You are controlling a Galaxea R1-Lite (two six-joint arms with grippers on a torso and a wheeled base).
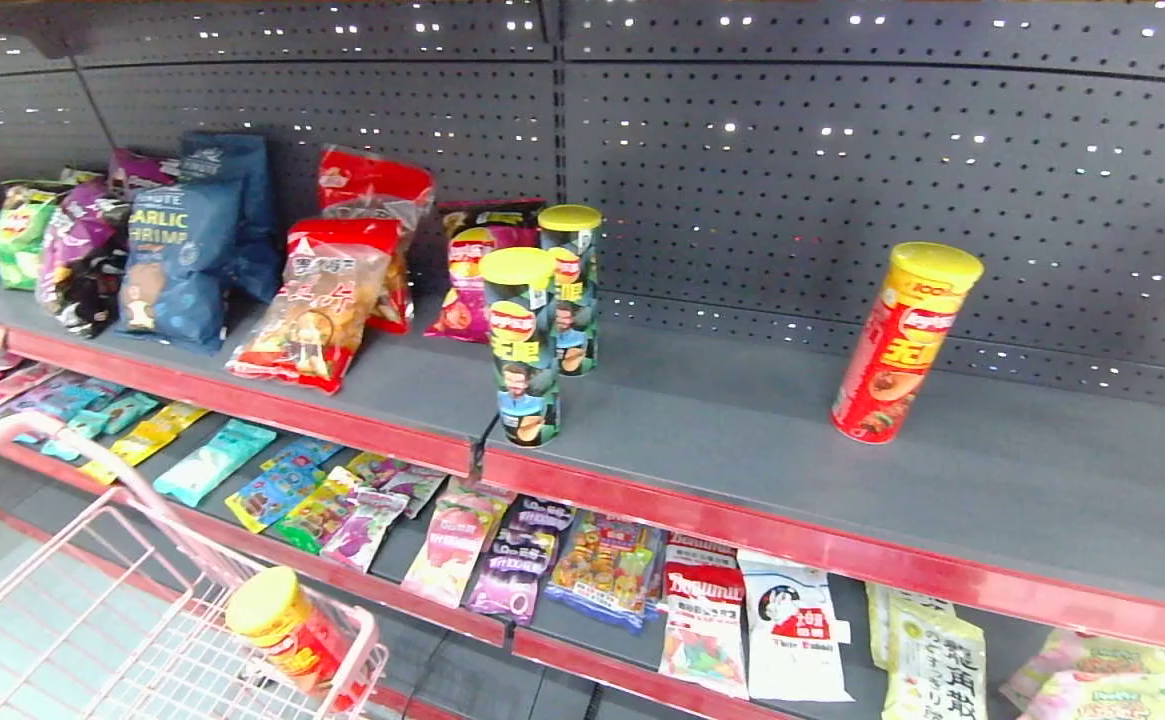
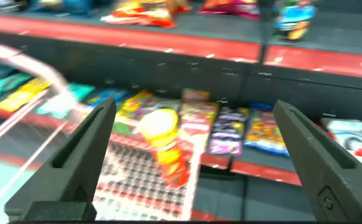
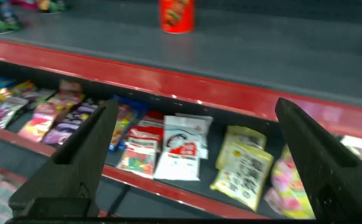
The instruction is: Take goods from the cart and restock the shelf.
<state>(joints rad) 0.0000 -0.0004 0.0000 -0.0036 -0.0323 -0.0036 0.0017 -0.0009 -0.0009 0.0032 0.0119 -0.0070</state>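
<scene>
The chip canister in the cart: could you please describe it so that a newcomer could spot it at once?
Start at the grey upper shelf; before it, on the robot's left, stands a pink wire cart. In the cart's right-hand corner leans a red chip canister with a yellow lid. Its lookalike stands upright on that shelf instead.

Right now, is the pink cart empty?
No, a red can with a yellow lid leans in the corner of the pink cart.
</scene>
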